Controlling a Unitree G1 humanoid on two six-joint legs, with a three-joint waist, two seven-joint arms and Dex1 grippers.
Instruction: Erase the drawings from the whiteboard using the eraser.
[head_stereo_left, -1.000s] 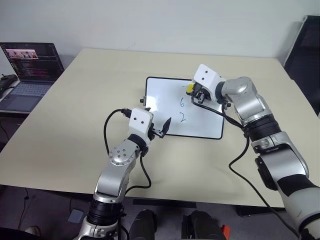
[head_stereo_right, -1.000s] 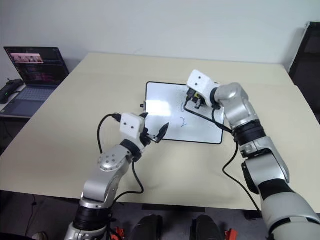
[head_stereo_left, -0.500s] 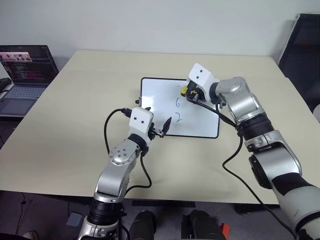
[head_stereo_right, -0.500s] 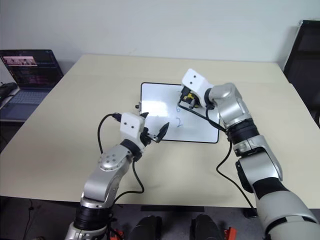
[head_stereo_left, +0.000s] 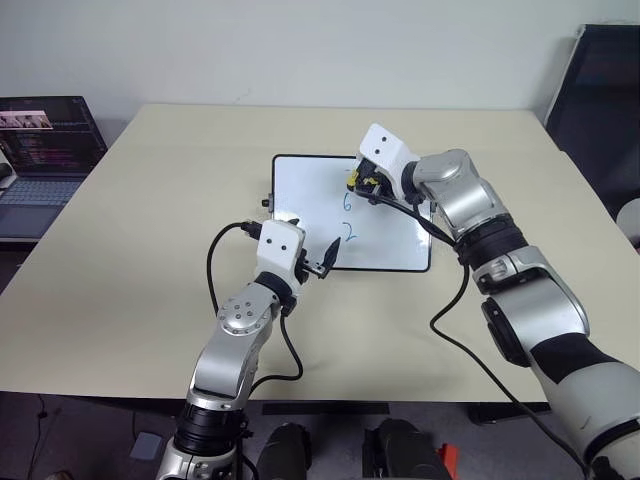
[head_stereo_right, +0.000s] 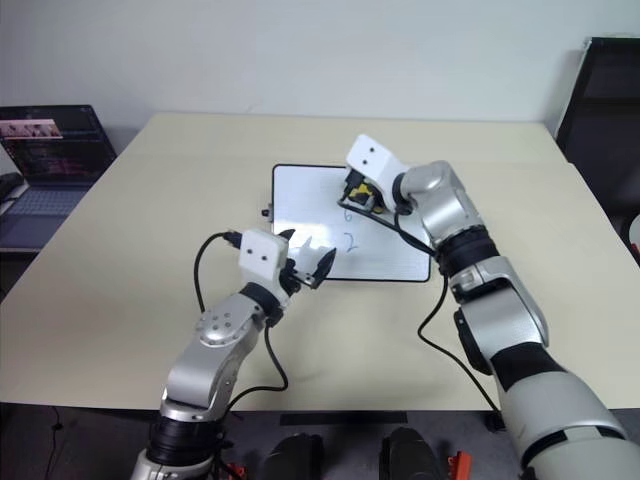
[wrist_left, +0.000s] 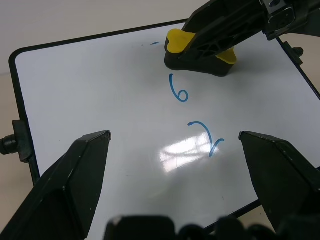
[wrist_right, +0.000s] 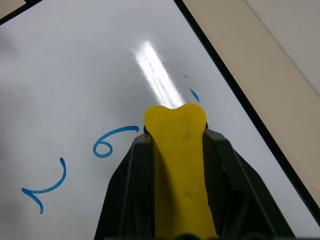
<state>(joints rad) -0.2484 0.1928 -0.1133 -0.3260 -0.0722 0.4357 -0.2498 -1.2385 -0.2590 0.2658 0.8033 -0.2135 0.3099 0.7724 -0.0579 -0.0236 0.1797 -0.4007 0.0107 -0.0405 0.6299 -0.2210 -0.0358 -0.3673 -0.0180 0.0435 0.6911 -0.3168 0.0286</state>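
The whiteboard (head_stereo_left: 300, 190) lies flat in the middle of the table. The drawings on it are a blue "6" (wrist_left: 179, 90), a "2" (wrist_left: 206, 136) and a short dash (wrist_right: 194, 95) near the far edge. My right gripper (head_stereo_left: 362, 183) is shut on the eraser (wrist_right: 179, 150), a yellow block with a black part. It holds the eraser on the board just beyond the "6". My left gripper (head_stereo_left: 322, 258) hovers open over the board's near edge with nothing between its fingers (wrist_left: 80, 175).
The beige table (head_stereo_left: 150, 250) has free room all around the board. A laptop (head_stereo_left: 45, 135) stands on a separate surface at the far left. A dark panel (head_stereo_left: 600, 90) is at the far right. Black cables hang from both wrists.
My right gripper has slid the eraser a little to the left along the board's far part. The whole picture has shifted with the camera. The left gripper has stayed put.
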